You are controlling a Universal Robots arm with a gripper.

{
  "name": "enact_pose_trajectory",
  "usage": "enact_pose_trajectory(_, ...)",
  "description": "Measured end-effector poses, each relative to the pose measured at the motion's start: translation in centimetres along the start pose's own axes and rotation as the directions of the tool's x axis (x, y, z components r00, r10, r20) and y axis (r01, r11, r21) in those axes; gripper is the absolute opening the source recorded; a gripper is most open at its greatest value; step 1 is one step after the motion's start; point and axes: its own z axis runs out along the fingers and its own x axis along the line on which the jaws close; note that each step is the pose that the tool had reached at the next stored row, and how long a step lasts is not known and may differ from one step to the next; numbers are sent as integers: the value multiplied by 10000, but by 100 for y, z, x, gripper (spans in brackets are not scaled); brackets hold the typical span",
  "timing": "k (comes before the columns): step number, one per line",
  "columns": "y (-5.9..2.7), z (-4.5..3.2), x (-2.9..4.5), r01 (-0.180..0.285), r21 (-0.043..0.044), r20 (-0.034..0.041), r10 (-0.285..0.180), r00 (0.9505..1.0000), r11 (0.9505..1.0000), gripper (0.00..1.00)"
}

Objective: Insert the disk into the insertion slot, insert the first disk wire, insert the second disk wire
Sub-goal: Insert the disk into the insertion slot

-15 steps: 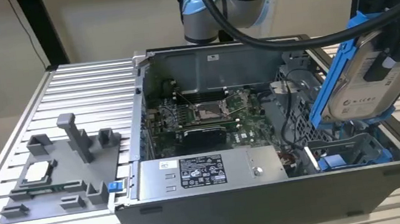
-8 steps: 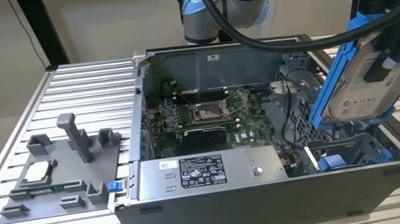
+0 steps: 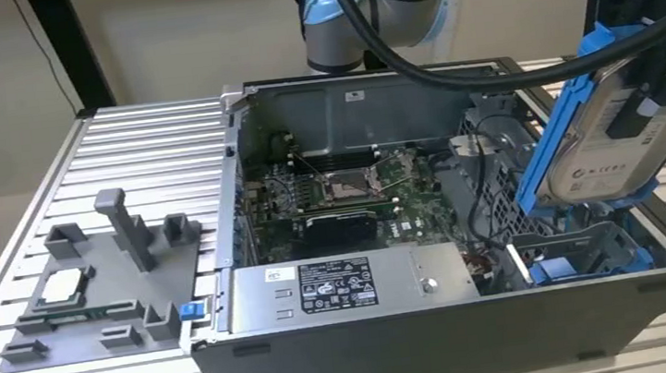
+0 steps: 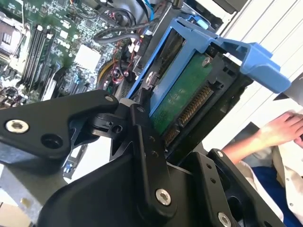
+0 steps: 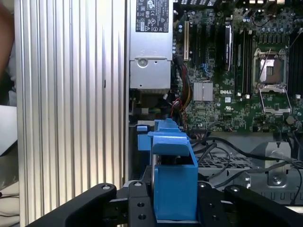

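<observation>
The disk (image 3: 602,144), a silver drive with a white label in a blue carrier frame, hangs tilted and nearly upright above the case's right end in the exterior view. My gripper (image 3: 648,93) is shut on it from above. Directly below sits the insertion slot (image 3: 582,253), a grey metal bay with blue fittings, and the disk's lower edge is just above it. In the second wrist view the disk's green circuit board and connector (image 4: 187,101) show between my black fingers (image 4: 144,142). The carrier's blue tab (image 5: 173,175) stands between the fingers in the first wrist view.
The open computer case holds the motherboard (image 3: 334,196), a grey labelled power-supply box (image 3: 344,287) and loose black cables (image 5: 227,151) beside the bay. A grey fixture plate (image 3: 95,286) lies on the ribbed metal table (image 3: 143,141). A person's hand (image 4: 279,130) rests beside the table.
</observation>
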Motion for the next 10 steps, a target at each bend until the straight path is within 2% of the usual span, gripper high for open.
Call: enact_pose_trajectory(10,-33,60,6,-1,-2,2,1,10000,10000,0)
